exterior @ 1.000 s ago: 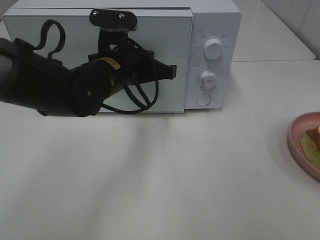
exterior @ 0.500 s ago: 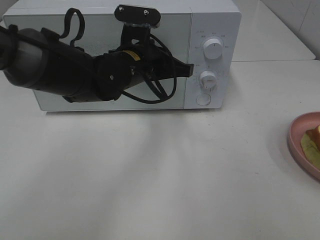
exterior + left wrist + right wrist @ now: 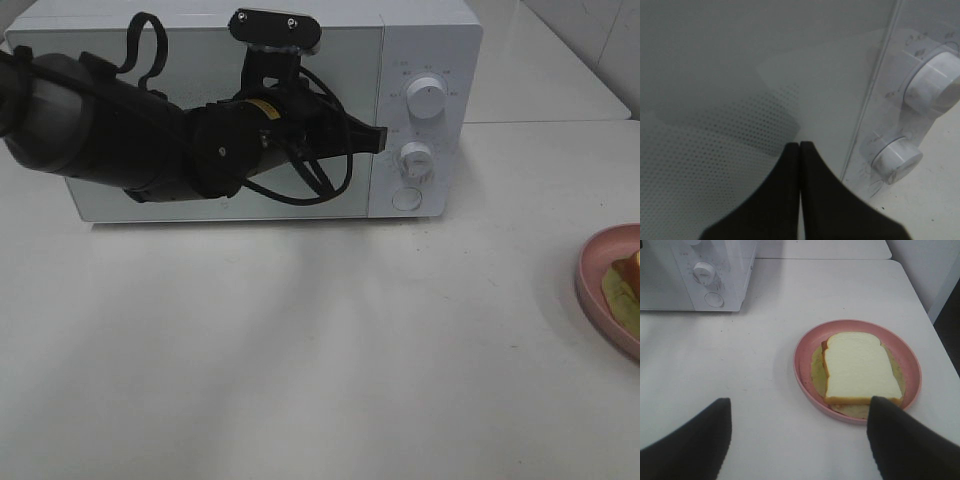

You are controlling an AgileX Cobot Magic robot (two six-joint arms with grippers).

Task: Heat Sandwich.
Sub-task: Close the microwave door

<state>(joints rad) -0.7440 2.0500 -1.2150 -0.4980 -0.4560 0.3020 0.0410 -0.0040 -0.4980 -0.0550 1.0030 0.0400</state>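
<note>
**Reaching for the microwave door, sandwich waiting on its plate**

Pressing together, tips fully closed with nothing between them: left gripper (image 3: 800, 150), poised at the right side of the microwave door (image 3: 150, 205), close to the seam with the control panel (image 3: 425, 60). From the wrist view, cannot tell for sure whether the tips touch the door glass or only stand just in front of it. Just beside the tips, past the seam: upper knob (image 3: 935, 82) and lower knob (image 3: 896, 159), with a round button outline below them.

Standing wide apart and holding nothing: right gripper (image 3: 799, 437), hovering over the table (image 3: 320, 350) near its right edge, with one dark finger on each side of the wrist view. Lying between and beyond those fingers: pink plate (image 3: 805, 347), and on it the sandwich (image 3: 860, 367), pale bread on top, tan crust at the edge, a greenish layer underneath. Seen only in part at the right edge in the high view.

Judging by the shut door and the untouched sandwich, still the very first step: opening the microwave (image 3: 440, 20). Next move, probably: hooking or pushing the closed tips at the door's right edge, or pressing the round button, then swinging the door out to the left. Asking for care here: small seam, smooth front, easy slipping. Only afterwards, bringing the sandwich over from the right side of the table.
</note>
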